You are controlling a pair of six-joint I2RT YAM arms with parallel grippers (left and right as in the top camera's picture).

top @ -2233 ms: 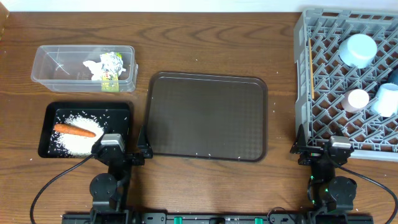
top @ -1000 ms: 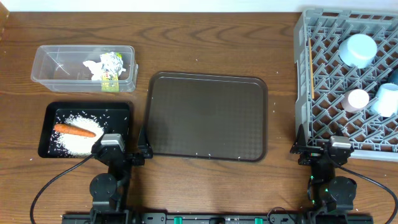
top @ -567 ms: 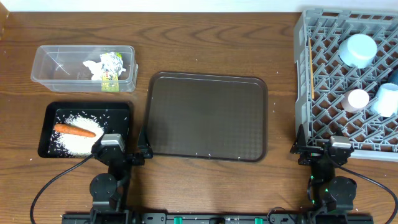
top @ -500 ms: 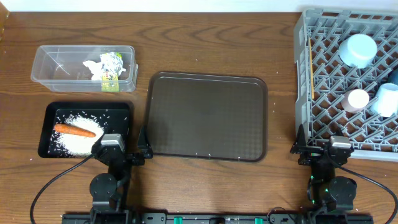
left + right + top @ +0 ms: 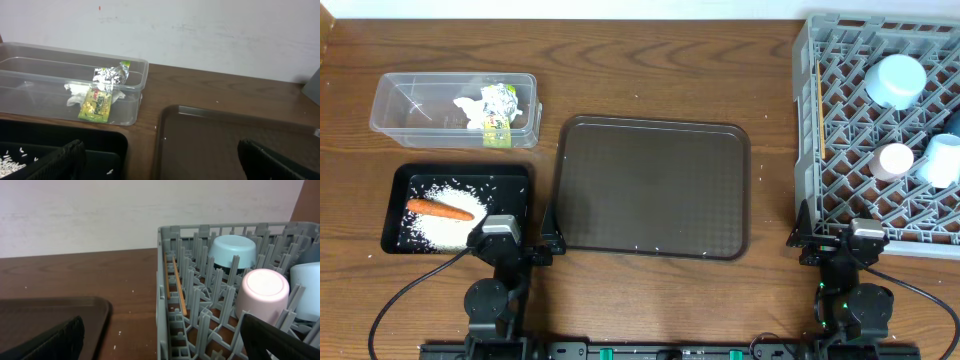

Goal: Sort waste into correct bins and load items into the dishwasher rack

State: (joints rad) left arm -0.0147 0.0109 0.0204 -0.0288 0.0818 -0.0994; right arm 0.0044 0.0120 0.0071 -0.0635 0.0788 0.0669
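I see left tool (image 5: 160,164) and right tool (image 5: 160,341) both released, empty. Rack (image 5: 805,130) cut off at right edge; plate (image 5: 954,122) barely visible. Wrapper (image 5: 100,100) partly covers tissue (image 5: 74,91).

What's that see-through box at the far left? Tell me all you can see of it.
The tub is a clear, rectangular plastic box with rounded corners and no lid. It stands upright on the wooden table, just behind the black tray. Its right end holds a crumpled white tissue and a yellow-green wrapper with silver foil showing; its left end is bare.
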